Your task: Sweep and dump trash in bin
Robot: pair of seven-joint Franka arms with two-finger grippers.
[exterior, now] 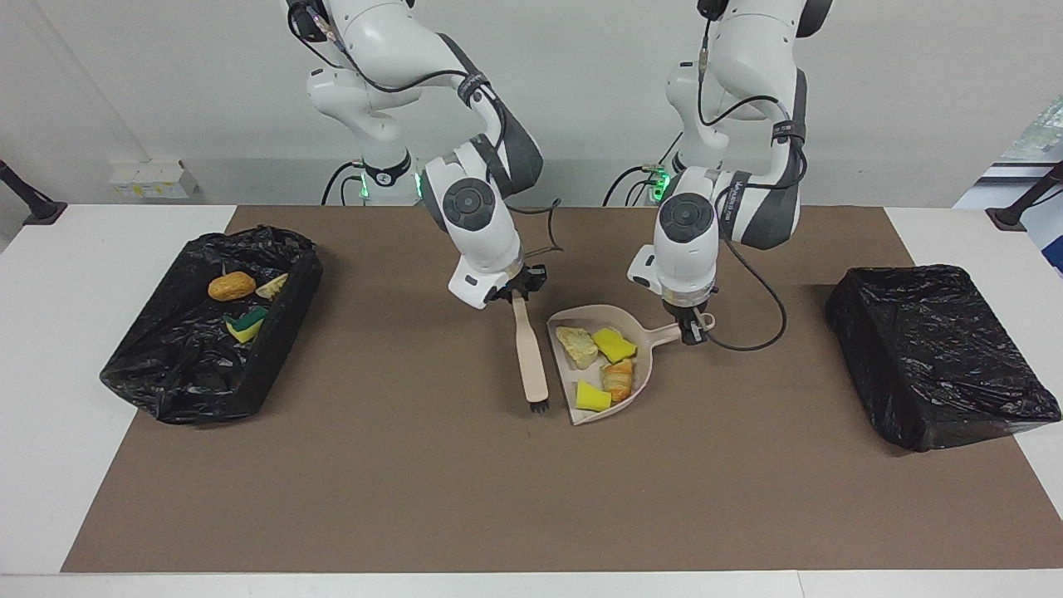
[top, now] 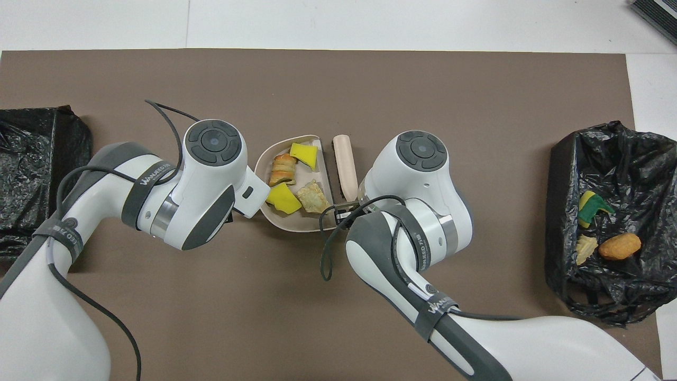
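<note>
A white table [exterior: 100, 498] before a pale wall carries a brown mat [exterior: 465, 498], with black-bagged bins at both ends: one [exterior: 208, 332] holding three trash scraps, the other [exterior: 930, 353] covered. Mid-mat, the left gripper [exterior: 692, 330] is clamped on the dustpan [exterior: 635, 336] holding four trash pieces [exterior: 602, 365]; the right gripper [exterior: 513, 294] grips the brush [exterior: 530, 357] beside it.
</note>
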